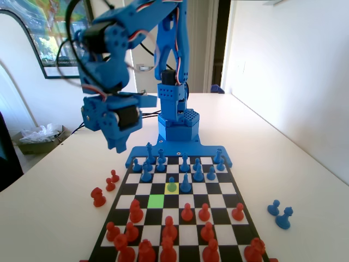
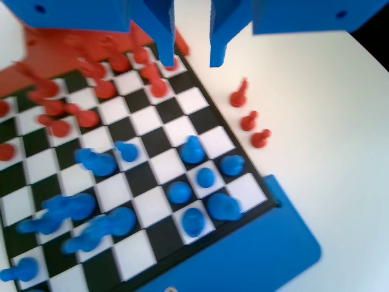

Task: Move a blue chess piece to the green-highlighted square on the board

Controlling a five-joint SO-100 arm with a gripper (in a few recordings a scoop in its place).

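Observation:
A blue pawn stands on the pale yellow square, on the blue side of the board. The green-highlighted square is bare, one square diagonally nearer the camera and to the left of that pawn. My gripper hangs high over the table's far left, beyond the board's corner and well away from the pawn. In the wrist view the gripper is nearly closed with nothing between its jaws, above the board's edge. The blue pieces there are blurred.
Other blue pieces fill the far rows and red pieces the near rows. Three red pieces stand off the board on the left, also seen as red pieces in the wrist view. Two blue pieces stand on the table at right.

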